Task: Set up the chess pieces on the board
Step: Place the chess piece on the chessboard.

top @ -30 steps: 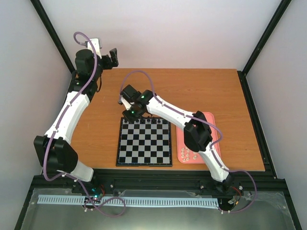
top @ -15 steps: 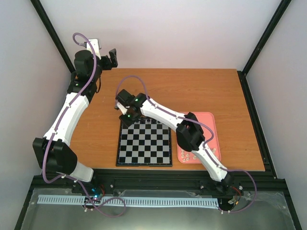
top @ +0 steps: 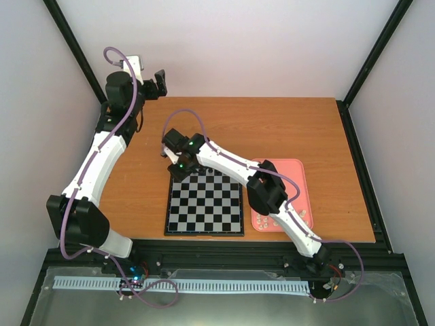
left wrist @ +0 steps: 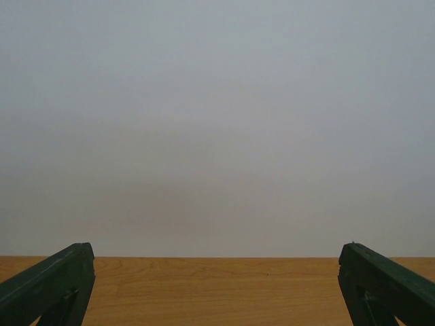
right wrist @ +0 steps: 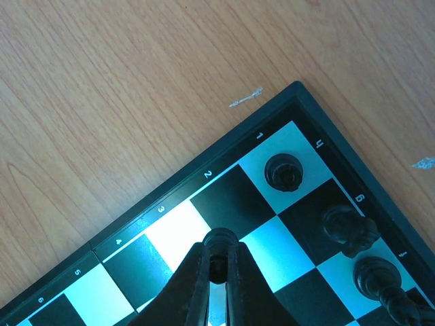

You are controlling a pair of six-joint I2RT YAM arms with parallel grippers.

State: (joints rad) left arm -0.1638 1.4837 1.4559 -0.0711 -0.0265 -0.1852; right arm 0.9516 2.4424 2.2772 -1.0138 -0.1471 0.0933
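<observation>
**pawnpusher:** Three chess pieces [right wrist: 284, 170] stand by the board [right wrist: 204, 160] corner, and the right gripper [right wrist: 219, 263] is pinching a fourth piece [right wrist: 221, 240] over the next row.

**rook_guy:** An off-centre release could topple it into its neighbours, imo. Meanwhile the left gripper [left wrist: 217, 285] gapes wide, empty.

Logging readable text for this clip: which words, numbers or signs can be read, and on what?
"1", "2", "3", "4", "5", "6": white numbers on the board's black border, right wrist view.
"h", "g", "f": white letters, seen rotated, on the adjoining border edge; less certain.
Top external view: board markings too small to read.
Left wrist view: no text.
None visible on the chess piece held by the right gripper.
</observation>
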